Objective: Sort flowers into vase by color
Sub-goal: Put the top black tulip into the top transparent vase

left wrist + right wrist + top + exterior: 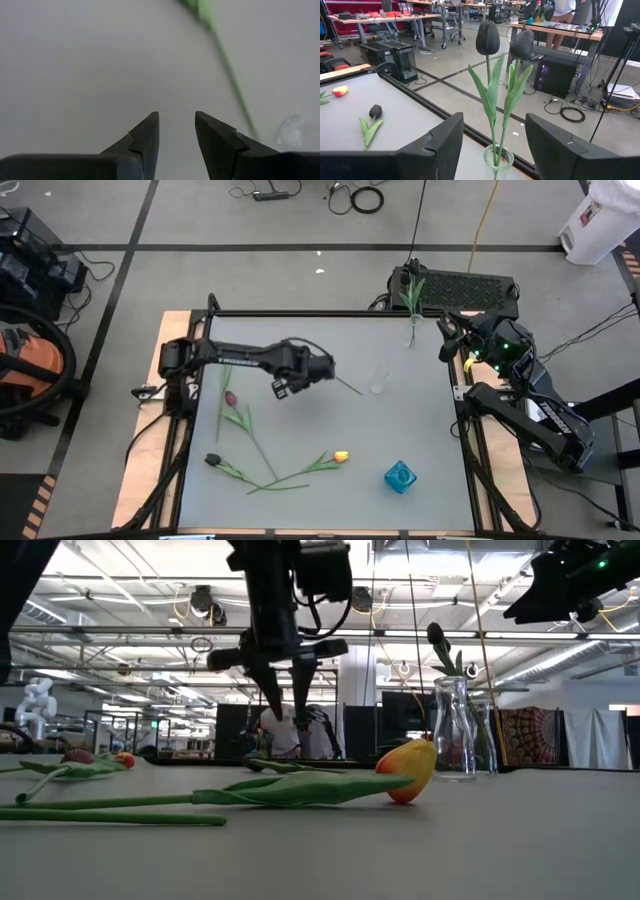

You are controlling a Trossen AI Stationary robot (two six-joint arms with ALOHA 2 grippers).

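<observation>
While your left gripper hovers mid-tabletop, fingers spread, beside a green stem; right gripper spread at the far-right corner, facing two dark tulips in their vase.

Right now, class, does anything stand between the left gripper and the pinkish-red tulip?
Nothing visible does: the open left gripper hangs beside the pinkish-red tulip, with only bare tabletop between them.

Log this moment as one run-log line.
left gripper: open, above table centre, empty | right gripper: open, by clear glass vase holding two dark purple-black tulips | yellow tulip, pinkish-red tulip: lying on table
</observation>
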